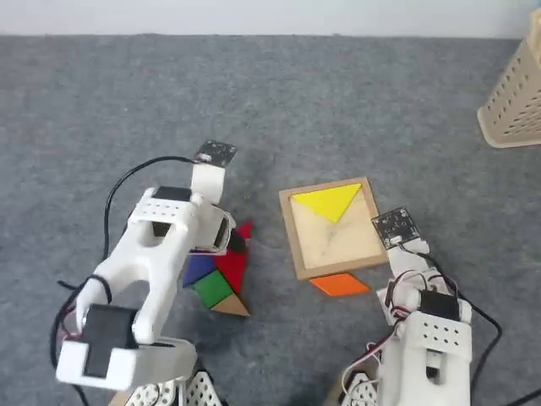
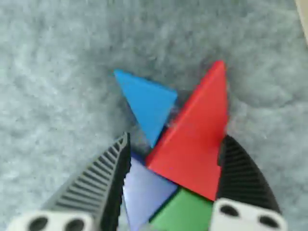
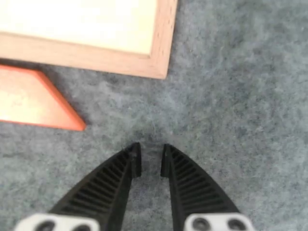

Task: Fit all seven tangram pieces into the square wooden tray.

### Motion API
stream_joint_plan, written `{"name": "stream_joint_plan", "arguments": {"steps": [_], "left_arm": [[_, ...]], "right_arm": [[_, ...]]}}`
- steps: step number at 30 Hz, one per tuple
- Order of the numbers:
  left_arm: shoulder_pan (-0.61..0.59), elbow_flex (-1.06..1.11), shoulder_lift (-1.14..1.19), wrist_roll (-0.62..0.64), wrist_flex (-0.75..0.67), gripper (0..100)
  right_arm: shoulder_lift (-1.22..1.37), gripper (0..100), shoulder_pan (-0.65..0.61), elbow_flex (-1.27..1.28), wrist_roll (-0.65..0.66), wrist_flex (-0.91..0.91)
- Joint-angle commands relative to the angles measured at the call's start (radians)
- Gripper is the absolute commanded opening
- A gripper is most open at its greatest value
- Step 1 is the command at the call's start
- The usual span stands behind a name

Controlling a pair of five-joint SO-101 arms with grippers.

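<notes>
Left gripper (image 2: 175,142) is spread wide over the pile. One finger (image 2: 240,173) sits against the edge of the red triangle (image 2: 192,139). The other is clear of it, above the pale purple piece (image 2: 147,190). Nothing is clamped yet.

The step in hand looks like the grab on red. To do it well:
- Come straight down and close slowly.
- Keep the free finger off the purple piece and the blue triangle (image 2: 147,98), whose tip sits right by red's edge (a skewed close would likely spin red or shove its neighbours).
- The green piece (image 2: 185,211) butts against red's near end, so lift clear before swinging to the tray (image 1: 293,233).

Right gripper (image 3: 150,156) has its fingers nearly together with a thin slit between them, holding nothing. It's parked over the grey mat (image 3: 240,96) just off the tray's corner.

What each view adds:
- **Left wrist view:** gives finger-to-edge contact, which the arm blocks from above.
- **High view:** gives the layout. The tray is well to the side of the pile, with the yellow triangle (image 1: 325,203) already in its far half. The orange piece (image 1: 340,284) lies just outside the near rim, and a tan piece (image 1: 232,306) sits at the pile's near end. The blue patch next to red from above may be the purple piece; hard to say.
- **Right wrist view:** shows bare mat between the orange piece and the right gripper's fingers.
</notes>
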Motion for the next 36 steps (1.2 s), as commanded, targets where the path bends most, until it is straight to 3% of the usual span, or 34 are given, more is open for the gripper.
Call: {"name": "stream_joint_plan", "arguments": {"steps": [1, 11, 27, 36], "left_arm": [[0.006, -0.018, 0.054, -0.002, 0.014, 27], [0.121, -0.007, 0.055, -0.008, 0.054, 26], [0.127, -0.097, 0.055, -0.002, 0.058, 7], [0.232, -0.137, 0.055, 0.000, 0.064, 1]], "right_arm": [[-0.035, 9.1, 0.013, -0.005, 0.014, 0.008], [-0.035, 9.1, 0.013, -0.005, 0.014, 0.008], [-0.035, 9.1, 0.013, -0.005, 0.014, 0.008], [-0.035, 9.1, 0.013, -0.005, 0.014, 0.008]]}}
